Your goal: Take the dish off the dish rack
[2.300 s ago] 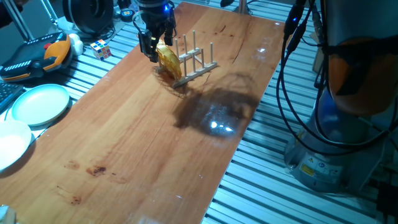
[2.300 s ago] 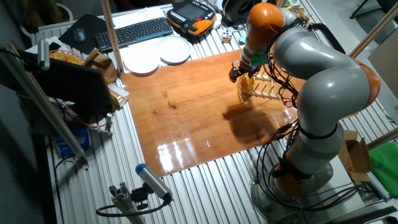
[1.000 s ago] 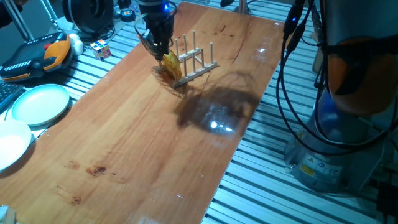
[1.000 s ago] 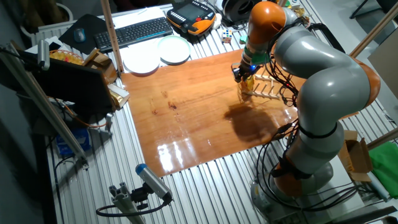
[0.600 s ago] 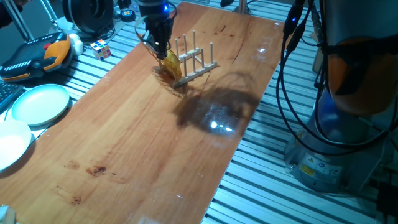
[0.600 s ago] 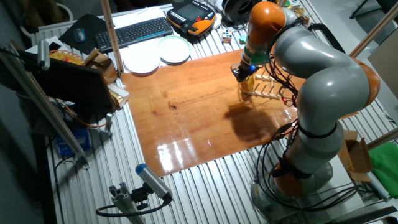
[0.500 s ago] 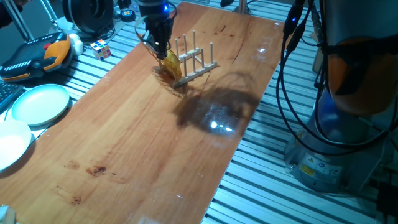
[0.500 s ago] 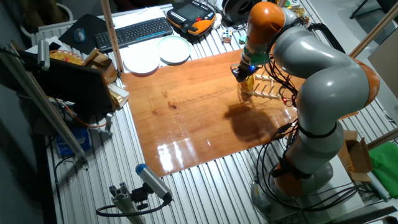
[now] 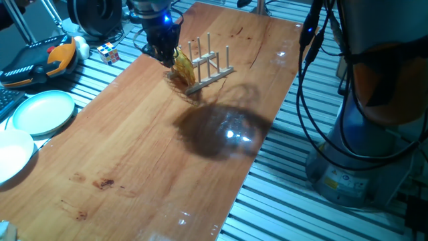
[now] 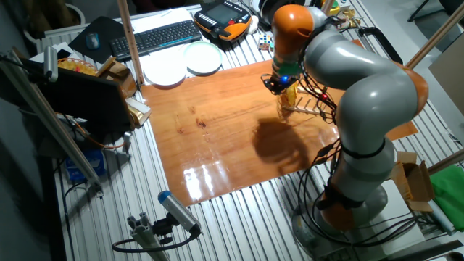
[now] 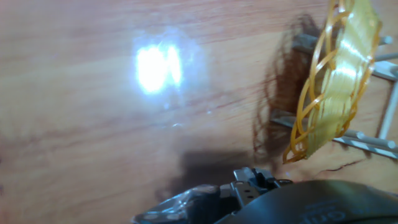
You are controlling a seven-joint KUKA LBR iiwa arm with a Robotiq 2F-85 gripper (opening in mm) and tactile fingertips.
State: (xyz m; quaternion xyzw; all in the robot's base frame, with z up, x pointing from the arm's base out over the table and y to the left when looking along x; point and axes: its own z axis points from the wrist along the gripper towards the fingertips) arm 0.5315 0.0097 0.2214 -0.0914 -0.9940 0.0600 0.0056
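Observation:
The yellow woven dish (image 9: 184, 67) stands on edge at the near end of the small wooden dish rack (image 9: 212, 75), at the far side of the wooden table. My gripper (image 9: 167, 55) is at the dish's upper left rim and looks shut but clear of it. In the other fixed view the gripper (image 10: 281, 83) sits just above the dish (image 10: 289, 95) and the rack (image 10: 312, 109). In the hand view the dish (image 11: 339, 81) rises at the right from near the gripper body (image 11: 252, 180), with the rack pegs (image 11: 373, 143) behind it. The fingertips themselves are hidden.
A pale green plate (image 9: 43, 112) and a white plate (image 9: 12, 154) lie off the table's left side. A colour cube (image 9: 109, 52) and an orange-black pendant (image 9: 40, 60) lie at the far left. A keyboard (image 10: 156, 36) is beyond the plates.
The gripper went from open beside the dish to shut, clear of its rim. Since half a second ago the arm has swung and tilted to the left; the dish has barely shifted.

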